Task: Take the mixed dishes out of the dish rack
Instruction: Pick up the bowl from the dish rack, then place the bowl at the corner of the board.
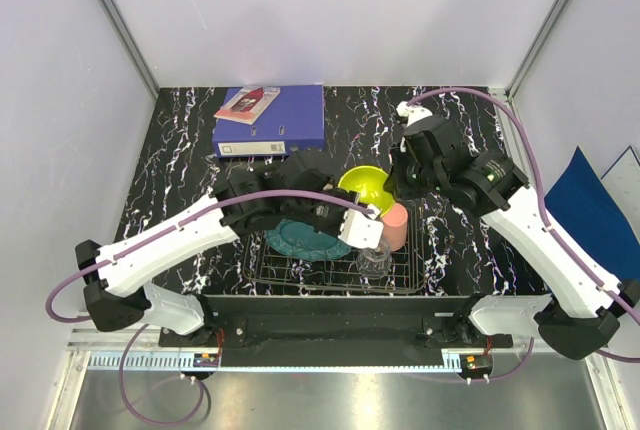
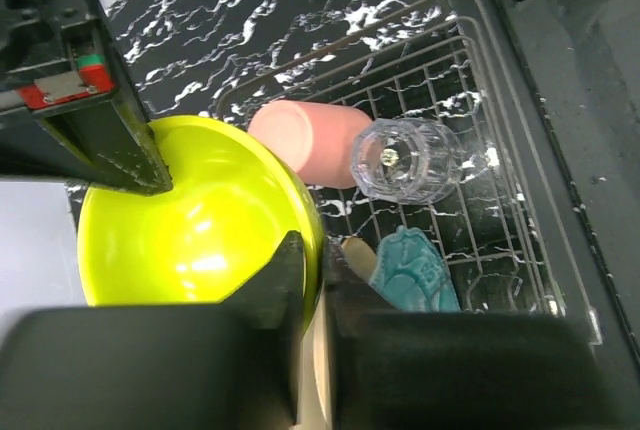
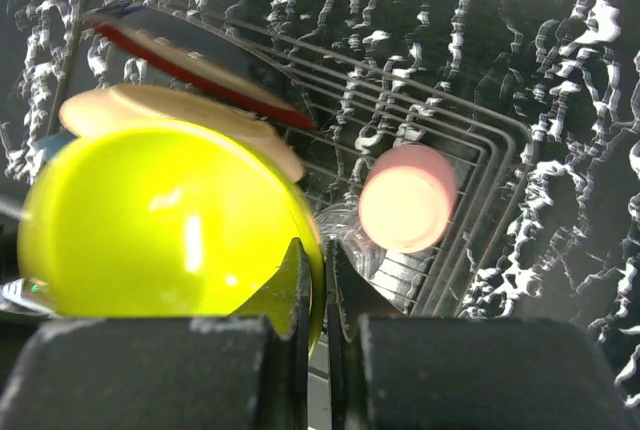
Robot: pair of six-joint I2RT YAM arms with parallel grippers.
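Note:
The small yellow-green bowl (image 1: 365,188) is held above the silver wire dish rack (image 1: 420,275). My left gripper (image 1: 368,210) is opening at its near rim, which the left wrist view shows still between the fingers. My right gripper (image 1: 398,182) is shut on the opposite rim, as the right wrist view (image 3: 322,275) shows. In the rack lie the salmon-pink cup (image 1: 396,226), the clear glass tumbler (image 1: 374,258) and the teal plate (image 1: 305,240). The red-rimmed plate (image 3: 190,65) and the cream-yellow plate (image 3: 180,110) stand to the left of the bowl (image 3: 160,220).
A blue ring binder (image 1: 272,120) with a red booklet on it lies at the back left of the black marbled table. White walls close in the back and sides. A blue sheet (image 1: 590,200) shows outside the right wall.

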